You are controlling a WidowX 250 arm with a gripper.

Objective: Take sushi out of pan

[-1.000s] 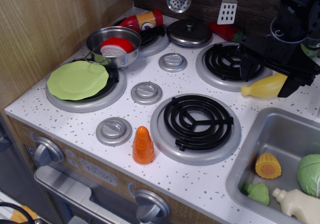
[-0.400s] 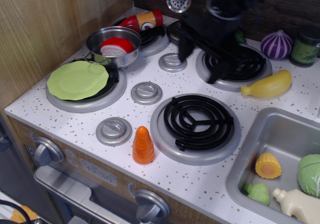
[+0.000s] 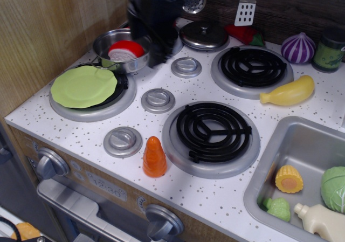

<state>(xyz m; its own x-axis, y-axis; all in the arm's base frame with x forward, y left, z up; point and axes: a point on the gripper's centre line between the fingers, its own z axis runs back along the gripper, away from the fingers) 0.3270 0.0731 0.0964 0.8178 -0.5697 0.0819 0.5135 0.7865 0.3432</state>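
Note:
The sushi [image 3: 125, 50], a small round piece with a red top and white side band, lies inside the pan [image 3: 105, 41], a shiny steel pot at the back left of the stove. My black gripper [image 3: 146, 43] hangs blurred just right of the pan, over its right rim. Its jaws look spread and hold nothing. It hides the back-left burner and whatever lies behind the pan.
A green plate [image 3: 83, 85] sits on the left burner in front of the pan. A steel lid [image 3: 204, 34] lies at the back. An orange carrot [image 3: 154, 157] stands near the front edge. A yellow squash [image 3: 287, 91], purple onion [image 3: 298, 48] and sink [image 3: 280, 139] with toy foods are on the right.
My gripper has swept from the right side of the stove leftward across the back burners to the pan's right rim. The sushi and pan have not moved.

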